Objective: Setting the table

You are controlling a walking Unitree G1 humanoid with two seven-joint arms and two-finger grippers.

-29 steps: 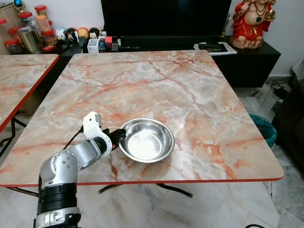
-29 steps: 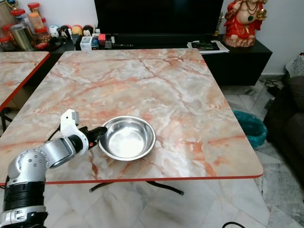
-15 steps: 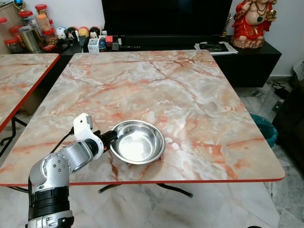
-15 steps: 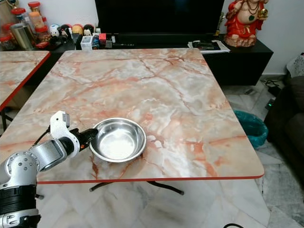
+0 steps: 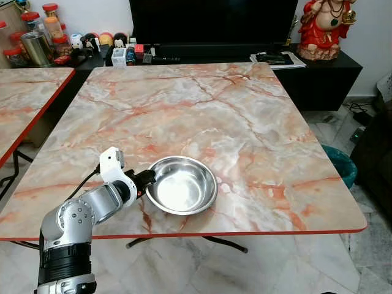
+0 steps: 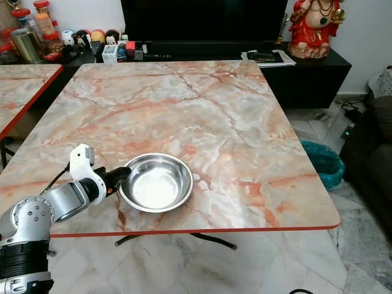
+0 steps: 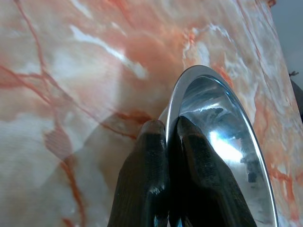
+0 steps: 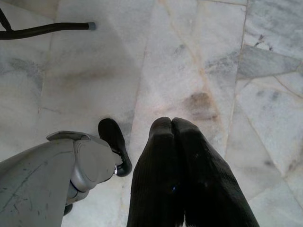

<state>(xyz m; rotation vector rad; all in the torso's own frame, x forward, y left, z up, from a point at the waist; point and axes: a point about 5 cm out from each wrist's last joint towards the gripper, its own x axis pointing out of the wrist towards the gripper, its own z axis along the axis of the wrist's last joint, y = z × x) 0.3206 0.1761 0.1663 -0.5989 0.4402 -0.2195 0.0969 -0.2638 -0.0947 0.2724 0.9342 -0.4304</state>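
Marble table [image 5: 245, 122] fills my forward view, with the steel bowl [image 5: 181, 185] sitting near its front edge, left of centre. My left gripper [image 7: 166, 130] is clamped on the bowl's left rim. My right gripper [image 8: 171, 124] hangs idle above the floor, fingers pressed together.

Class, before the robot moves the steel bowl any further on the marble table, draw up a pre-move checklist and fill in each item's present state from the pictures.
1. Left gripper pinches the rim of the steel bowl, one finger inside and one outside: ok.
2. Bowl is empty, nothing to spill: ok.
3. Bowl sits fully on the marble table, behind its red front edge: ok.
4. Bowl's base flat on the table or lifted: cannot tell.
5. Right gripper hangs shut over the floor, away from the work: ok.
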